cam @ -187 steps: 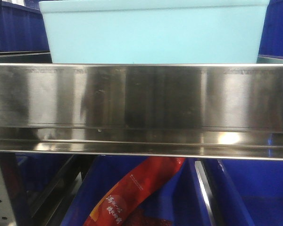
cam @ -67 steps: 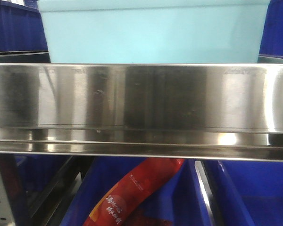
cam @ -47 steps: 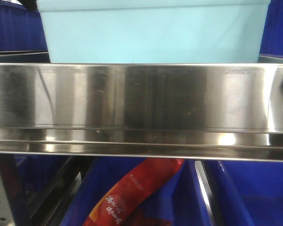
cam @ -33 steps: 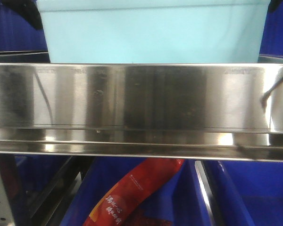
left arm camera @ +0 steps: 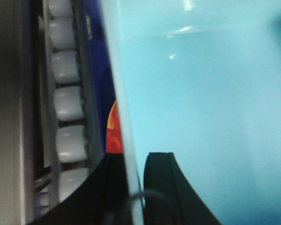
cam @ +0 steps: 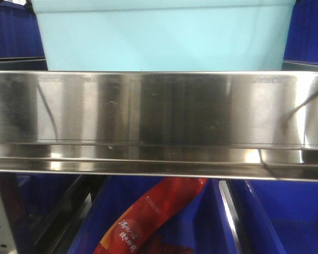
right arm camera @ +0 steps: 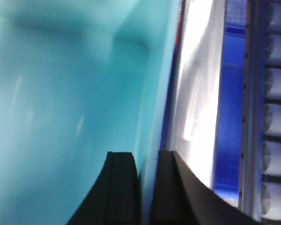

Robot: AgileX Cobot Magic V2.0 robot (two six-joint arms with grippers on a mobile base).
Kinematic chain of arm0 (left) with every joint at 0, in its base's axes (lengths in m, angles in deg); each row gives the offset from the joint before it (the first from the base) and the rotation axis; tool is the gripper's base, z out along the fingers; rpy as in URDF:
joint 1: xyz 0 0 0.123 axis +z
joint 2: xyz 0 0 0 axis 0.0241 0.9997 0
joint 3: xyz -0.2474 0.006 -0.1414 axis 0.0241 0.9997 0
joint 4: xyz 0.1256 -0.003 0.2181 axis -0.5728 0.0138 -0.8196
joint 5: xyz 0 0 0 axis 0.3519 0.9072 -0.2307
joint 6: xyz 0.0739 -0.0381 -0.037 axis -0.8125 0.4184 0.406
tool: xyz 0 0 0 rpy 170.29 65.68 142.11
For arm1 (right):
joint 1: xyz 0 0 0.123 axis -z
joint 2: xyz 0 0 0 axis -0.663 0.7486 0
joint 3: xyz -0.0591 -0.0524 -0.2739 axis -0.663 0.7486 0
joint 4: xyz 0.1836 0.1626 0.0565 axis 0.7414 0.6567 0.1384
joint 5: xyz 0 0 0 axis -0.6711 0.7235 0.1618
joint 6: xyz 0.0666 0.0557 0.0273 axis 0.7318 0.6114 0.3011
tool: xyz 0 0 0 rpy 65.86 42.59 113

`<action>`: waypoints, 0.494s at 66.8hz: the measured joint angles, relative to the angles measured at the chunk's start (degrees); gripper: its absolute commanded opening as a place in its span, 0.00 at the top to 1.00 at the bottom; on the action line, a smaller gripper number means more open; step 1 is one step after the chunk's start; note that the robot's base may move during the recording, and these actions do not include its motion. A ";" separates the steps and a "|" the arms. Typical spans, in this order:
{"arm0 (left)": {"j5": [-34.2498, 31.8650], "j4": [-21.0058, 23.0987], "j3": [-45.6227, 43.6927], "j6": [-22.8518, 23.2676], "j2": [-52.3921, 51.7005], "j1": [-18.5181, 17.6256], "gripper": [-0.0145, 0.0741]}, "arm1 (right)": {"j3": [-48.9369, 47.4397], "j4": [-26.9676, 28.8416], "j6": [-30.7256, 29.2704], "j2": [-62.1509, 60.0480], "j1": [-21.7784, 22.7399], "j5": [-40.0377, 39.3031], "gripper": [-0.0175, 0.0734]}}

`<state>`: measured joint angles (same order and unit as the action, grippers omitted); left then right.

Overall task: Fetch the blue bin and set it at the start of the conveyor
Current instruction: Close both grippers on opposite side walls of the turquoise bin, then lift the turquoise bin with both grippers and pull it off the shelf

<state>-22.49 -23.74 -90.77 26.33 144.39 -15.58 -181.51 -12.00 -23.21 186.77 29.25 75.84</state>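
Left gripper and right gripper each pinched a wall of the blue bin; dragged low, it could snag the steel rail just below it and slip free

One blue bin, one red packet — at least four crates.

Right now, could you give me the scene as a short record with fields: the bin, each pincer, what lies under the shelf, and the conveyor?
bin: blue bin, above and behind the steel rail; its bottom is hidden
left pincer: one finger on each side of the bin's wall, closed on it
right pincer: the same, on the opposite wall
under the shelf: red packet lying in a dark blue crate
conveyor: white rollers in view beside the bin
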 measured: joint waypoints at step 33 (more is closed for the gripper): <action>0.97 0.38 0.00 0.13 -7.50 0.09 0.96 | 0.00 1.17 0.00 -5.88 0.00 1.36 0.97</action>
<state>-21.53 -23.36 -90.77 26.47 136.88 -15.49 -181.51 -10.83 -23.21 180.89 29.25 77.20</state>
